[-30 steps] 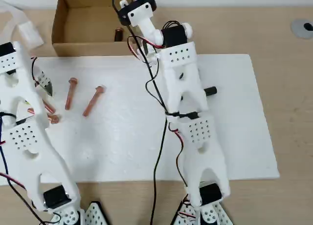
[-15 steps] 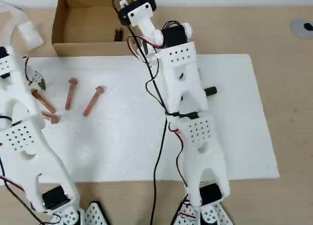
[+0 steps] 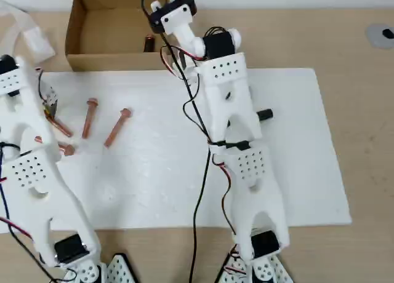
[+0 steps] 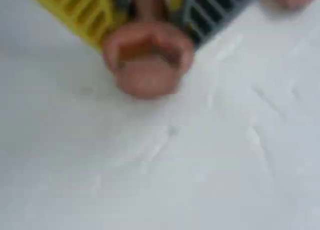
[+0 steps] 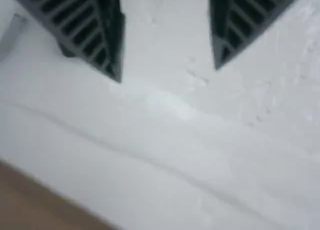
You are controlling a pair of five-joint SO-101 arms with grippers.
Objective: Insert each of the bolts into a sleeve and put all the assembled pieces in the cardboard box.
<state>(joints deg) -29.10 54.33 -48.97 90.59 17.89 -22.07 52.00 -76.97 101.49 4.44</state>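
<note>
"What did the left gripper have hold of?"

"Its yellow finger and grey finger were closed down to a narrow gap on a copper-coloured metal bolt. They pinched the shank, and the round head stuck out past the tips. I saw it low over the white foam sheet, at the sheet's left end in the high view. I couldn't tell whether the head touched the foam."

"And the right gripper?"

"Its two dark ribbed fingers were spread wide and gripped nothing, just above the foam near its edge."

"Where were the other parts?"

"Two loose copper bolts lay near each other on the foam, and a third bolt lay just beside the left arm. A short black cylindrical sleeve lay beside the right arm. The open brown cardboard box stood at the foam's far edge, with a small dark piece inside."
</note>
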